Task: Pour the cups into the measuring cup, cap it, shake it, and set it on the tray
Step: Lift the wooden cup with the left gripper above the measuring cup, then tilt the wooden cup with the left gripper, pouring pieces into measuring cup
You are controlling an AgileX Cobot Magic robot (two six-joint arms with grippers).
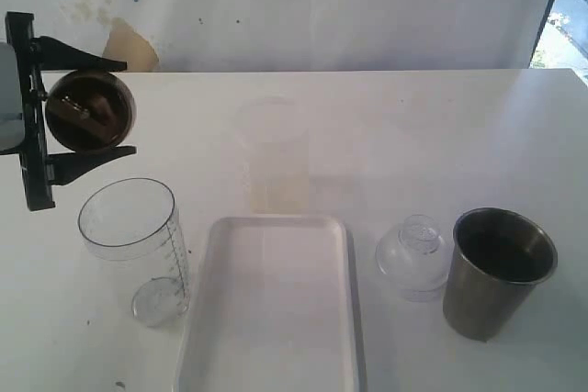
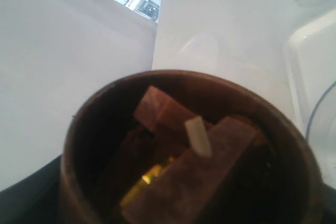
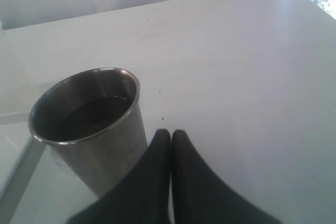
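One wooden cup (image 1: 89, 109) inside left gripper (image 1: 128, 106)

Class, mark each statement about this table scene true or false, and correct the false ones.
1. The left gripper holds the wooden cup. True.
2. The steel tumbler stands on the tray. False: it stands on the table, beside the tray.
3. The right gripper grips the steel tumbler. False: its jaws are shut on nothing, beside it.
4. The measuring cup has no cap on. True.
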